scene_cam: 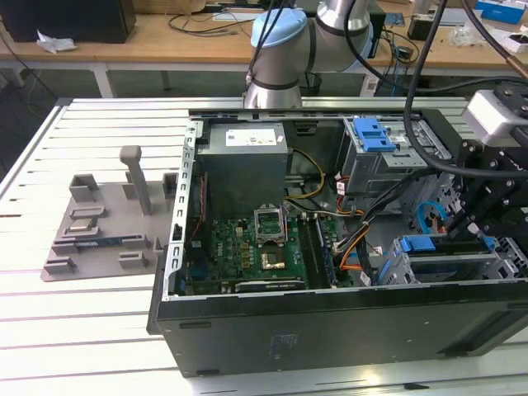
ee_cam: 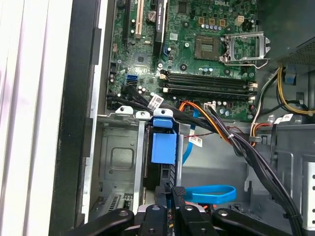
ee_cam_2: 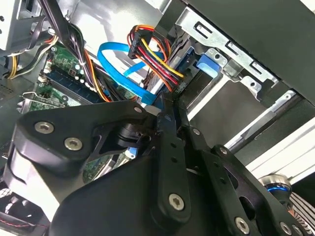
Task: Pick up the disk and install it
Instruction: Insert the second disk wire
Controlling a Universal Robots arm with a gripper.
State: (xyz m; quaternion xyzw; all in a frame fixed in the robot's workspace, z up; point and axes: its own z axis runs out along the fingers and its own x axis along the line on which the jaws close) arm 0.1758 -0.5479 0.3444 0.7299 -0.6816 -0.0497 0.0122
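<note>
**Hovering over the drive cage, jaws closed**

Exterior view: an open case [scene_cam: 330, 330] lies on a slatted table [scene_cam: 91, 330]. The arm [scene_cam: 280, 49] reaches in from the far side. The gripper [scene_cam: 454, 233] hangs over the cage [scene_cam: 388, 276] in the case corner at the exterior view's right. The disk [scene_cam: 417, 245] sits in that cage, its blue carrier showing.

Second wrist view: the gripper [ee_cam_2: 167, 110] has its jaws pressed nearly together, with nothing seen between them. A blue cable [ee_cam_2: 110, 61] loops just beyond the tips. The disk [ee_cam_2: 206, 64] sits in the cage [ee_cam_2: 221, 42] past it.

First wrist view: the disk [ee_cam: 162, 146] stands on edge in the cage [ee_cam: 118, 157], beside the board [ee_cam: 197, 54]. The gripper [ee_cam: 175, 194] is just beside the disk's end; I cannot tell if it touches.
</note>
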